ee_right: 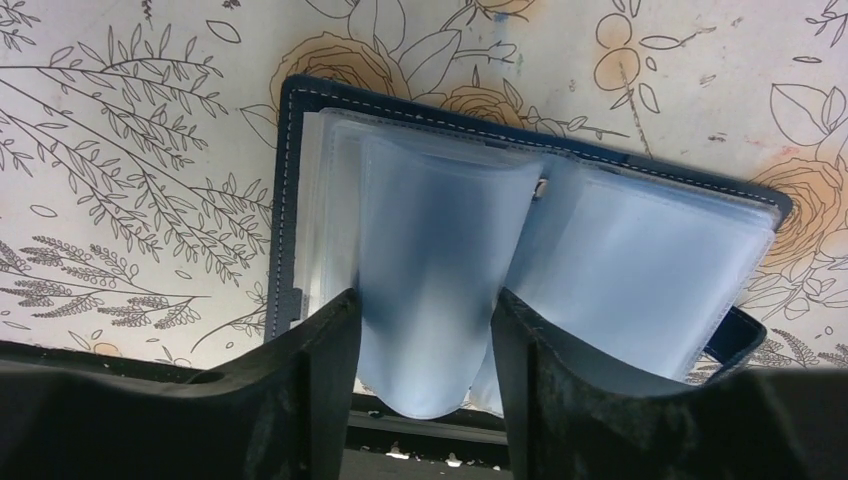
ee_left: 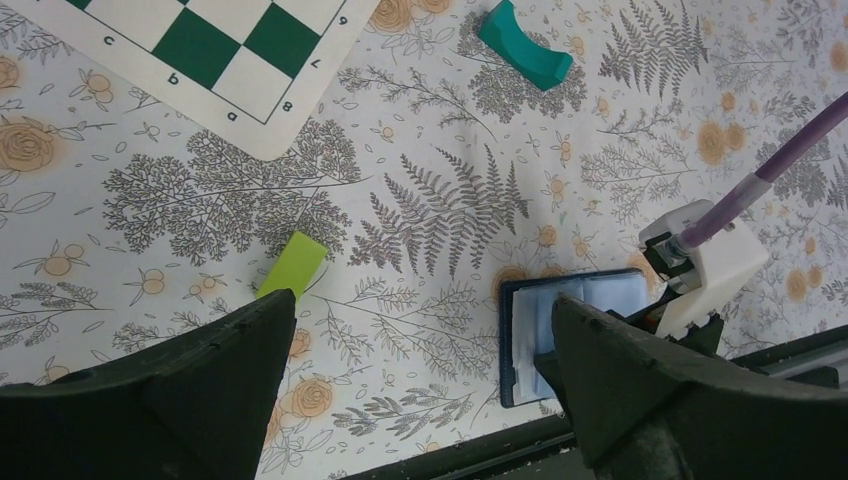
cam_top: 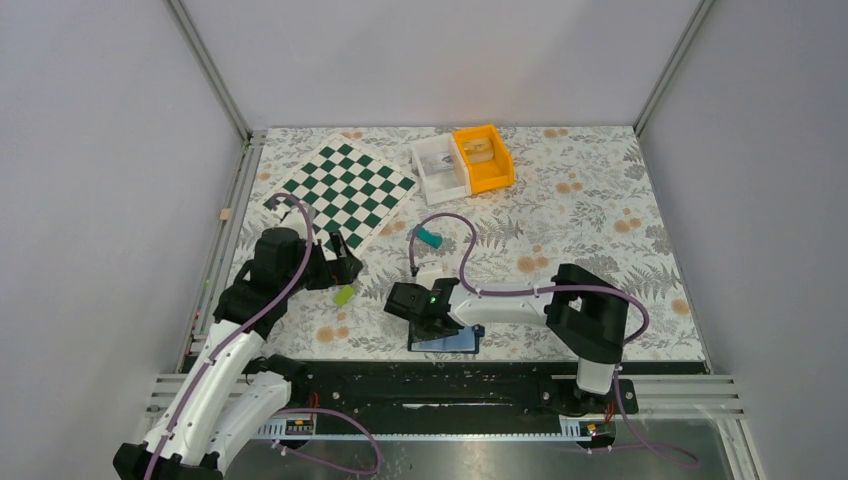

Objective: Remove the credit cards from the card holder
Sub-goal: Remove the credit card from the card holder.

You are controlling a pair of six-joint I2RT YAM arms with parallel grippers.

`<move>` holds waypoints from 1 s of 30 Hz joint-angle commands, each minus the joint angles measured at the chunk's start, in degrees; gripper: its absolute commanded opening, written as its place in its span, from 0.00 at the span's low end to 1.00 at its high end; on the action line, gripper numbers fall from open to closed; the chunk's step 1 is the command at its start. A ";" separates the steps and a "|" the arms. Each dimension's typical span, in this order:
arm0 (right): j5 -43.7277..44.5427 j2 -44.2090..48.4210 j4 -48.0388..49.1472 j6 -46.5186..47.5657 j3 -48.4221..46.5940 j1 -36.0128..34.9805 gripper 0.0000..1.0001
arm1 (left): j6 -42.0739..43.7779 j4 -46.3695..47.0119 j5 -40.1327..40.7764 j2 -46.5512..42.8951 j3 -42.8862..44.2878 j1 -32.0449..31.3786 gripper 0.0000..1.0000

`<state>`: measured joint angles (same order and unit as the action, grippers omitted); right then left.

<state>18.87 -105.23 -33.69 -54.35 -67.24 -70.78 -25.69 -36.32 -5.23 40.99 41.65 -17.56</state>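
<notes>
The card holder [cam_top: 443, 342], a dark navy bifold wallet with pale stitching, lies spread open against the table's [cam_top: 600, 200] near edge, about midway along it. Its translucent pale blue inner leaves are fanned up. One bowed pale blue leaf [ee_right: 430, 250] stands between the right gripper's [ee_right: 420, 310] black fingers [ee_right: 310, 380]. Whether it is a card or a sleeve cannot be told. The jaws are partly apart, one on each side of the leaf and against it. Whether they clamp it firmly cannot be told.

The right arm rises from the near right corner to a black elbow. Its white forearm reaches left along the near edge, with the wrist tipped down over the wallet.

The left arm stretches from the near left corner towards the table's left half. The left gripper [cam_top: 345, 268] hangs above the floral cloth with its jaws spread wide and holds nothing. A lime-green rectangular block [cam_top: 344, 294] lies just beside it, and a curved teal block [cam_top: 428, 238] lies further in.

A green-and-white chessboard mat [cam_top: 345, 190] sits towards the far left. Its border reads "c", "b", "a" and "7", "8", "9". A white plastic bin [cam_top: 441, 168] and an orange plastic bin [cam_top: 483, 157] touch side by side at the far edge.
</notes>
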 commanded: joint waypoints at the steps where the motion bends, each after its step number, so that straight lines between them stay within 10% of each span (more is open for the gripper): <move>1: 1.47 1.83 1.50 -0.40 3.38 -0.51 0.52 | 0.59 2.22 -3.05 -0.07 0.19 -0.14 0.99; 14: -0.24 12.43 14.99 4.24 15.73 -0.45 0.29 | -9.01 10.08 -22.62 6.16 -6.94 -0.18 0.98; 30: -9.68 22.90 38.77 3.91 32.28 3.39 0.29 | -19.71 29.72 -29.29 20.49 -13.53 -12.27 0.47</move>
<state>11.86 -85.65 -2.44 -49.76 -38.74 -68.82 -41.54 -15.55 -32.99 58.26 28.53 -27.09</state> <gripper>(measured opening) 0.281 0.531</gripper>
